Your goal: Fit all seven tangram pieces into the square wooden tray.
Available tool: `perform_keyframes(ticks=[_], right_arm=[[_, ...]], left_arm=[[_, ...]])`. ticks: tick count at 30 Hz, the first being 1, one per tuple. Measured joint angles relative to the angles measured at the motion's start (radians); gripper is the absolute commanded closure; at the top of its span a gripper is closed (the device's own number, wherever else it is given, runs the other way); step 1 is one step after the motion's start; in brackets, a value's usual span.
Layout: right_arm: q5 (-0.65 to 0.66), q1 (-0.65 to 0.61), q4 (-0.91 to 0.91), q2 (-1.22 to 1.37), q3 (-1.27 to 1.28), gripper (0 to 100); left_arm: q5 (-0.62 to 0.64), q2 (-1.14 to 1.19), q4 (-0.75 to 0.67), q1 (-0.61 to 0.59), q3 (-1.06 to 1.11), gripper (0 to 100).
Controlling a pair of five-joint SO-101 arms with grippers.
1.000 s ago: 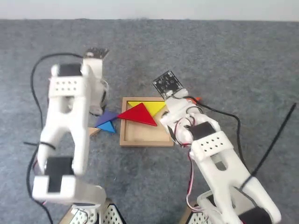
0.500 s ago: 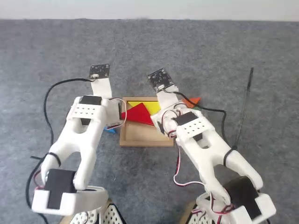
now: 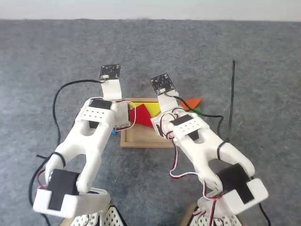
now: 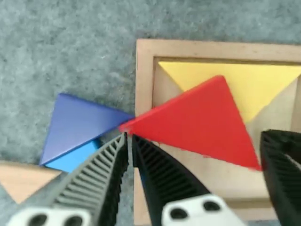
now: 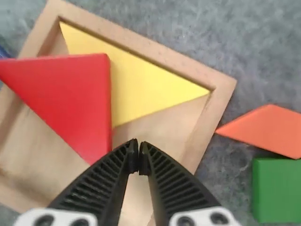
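The square wooden tray [image 3: 146,142] holds a yellow triangle [image 5: 136,80] flat against its far wall. A large red triangle [image 4: 197,120] lies partly over the yellow one, and one corner sticks out over the tray's rim [image 4: 143,75]. My left gripper [image 4: 129,136] is shut, its tips right at that red corner. My right gripper [image 5: 138,143] is shut too, just above the tray floor beside the red triangle [image 5: 66,99]. Both arms crowd over the tray in the high view, covering much of the red triangle [image 3: 143,115].
A purple triangle [image 4: 80,127], a light blue piece [image 4: 73,159] and a tan wooden triangle [image 4: 21,178] lie on the grey carpet outside the tray beside the left gripper. An orange parallelogram [image 5: 268,129] and a green square [image 5: 277,188] lie on the other side.
The left arm has swung right from the loose pieces to the tray's rim. The right arm has shifted slightly left over the tray. The red triangle's overhanging corner is now hidden under the left arm.
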Motion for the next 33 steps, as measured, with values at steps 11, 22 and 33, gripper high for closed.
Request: perform_keyframes(ticks=[11, 22, 33], right_arm=[[-0.087, -0.002, -0.003, 0.003, -0.012, 98.7], [-0.092, -0.002, -0.003, 0.003, -0.012, 98.7], [-0.092, -0.032, 0.071, 0.003, -0.012, 98.7]], left_arm=[[0.046, 0.043, -0.038, 0.0, 0.023, 99], [0.092, 0.118, -0.038, -0.021, -0.066, 99], [0.098, 0.127, -0.038, -0.009, -0.094, 99]])
